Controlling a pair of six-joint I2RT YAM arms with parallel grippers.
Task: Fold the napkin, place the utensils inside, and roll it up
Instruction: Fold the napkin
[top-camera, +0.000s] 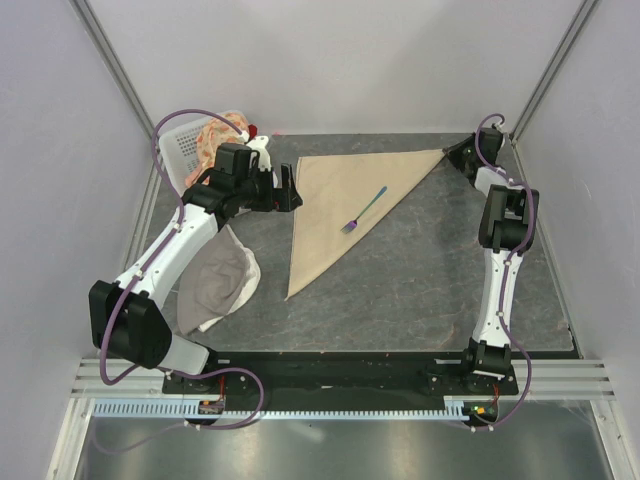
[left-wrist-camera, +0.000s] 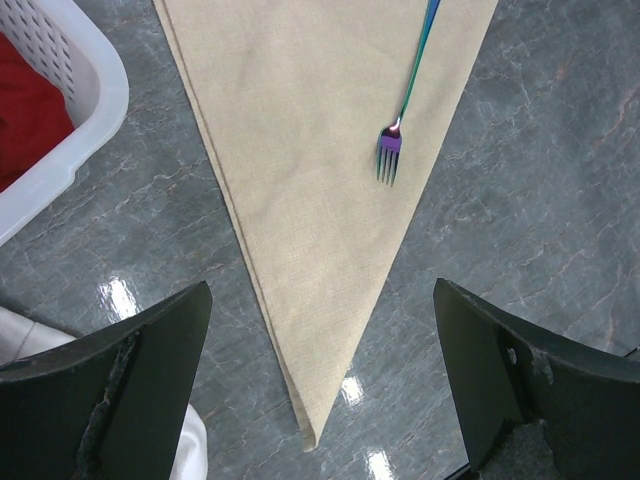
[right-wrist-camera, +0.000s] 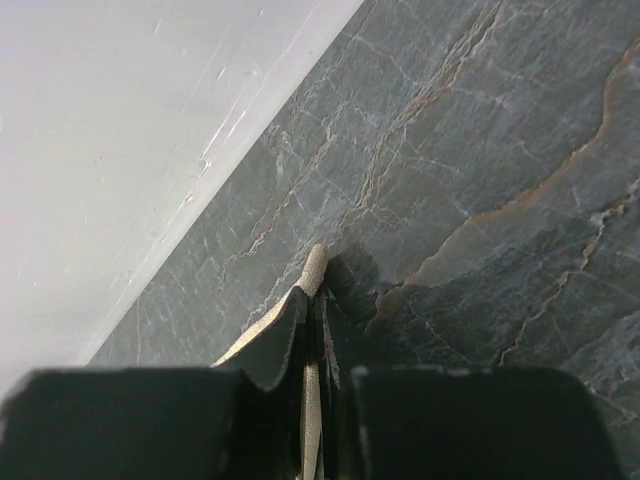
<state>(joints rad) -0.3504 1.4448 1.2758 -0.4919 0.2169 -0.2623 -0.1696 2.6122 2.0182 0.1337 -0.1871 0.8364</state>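
Two of the three steps look done to me, and one is left; the marbled grey table (top-camera: 430, 290) carries the beige napkin (top-camera: 335, 200), folded into a flat triangle with its long point nearest me. Left of the napkin stands a white laundry basket (top-camera: 185, 152) holding an orange floral cloth (top-camera: 215, 135); left of the napkin's long point lies a grey-and-white cloth (top-camera: 222, 285). My left gripper (top-camera: 291, 188) hangs just beside the napkin's far left corner, spread wide and holding nothing; my right gripper (top-camera: 455, 152) sits at the napkin's far right corner, pinched together on that tip of cloth. The iridescent teal fork (top-camera: 364, 210), the only utensil I can see, rests on the napkin near its long slanting edge, tines toward the long point. I judge the rolling not yet begun, since no turn shows in the cloth; the pinch at the corner may be its start.

Only the top view gives both arms and the whole triangle at once; only the left wrist view shows the doubled layers along the napkin's edge; only the right wrist view shows the cloth tip truly caught between my fingers, which is too small to tell from above.
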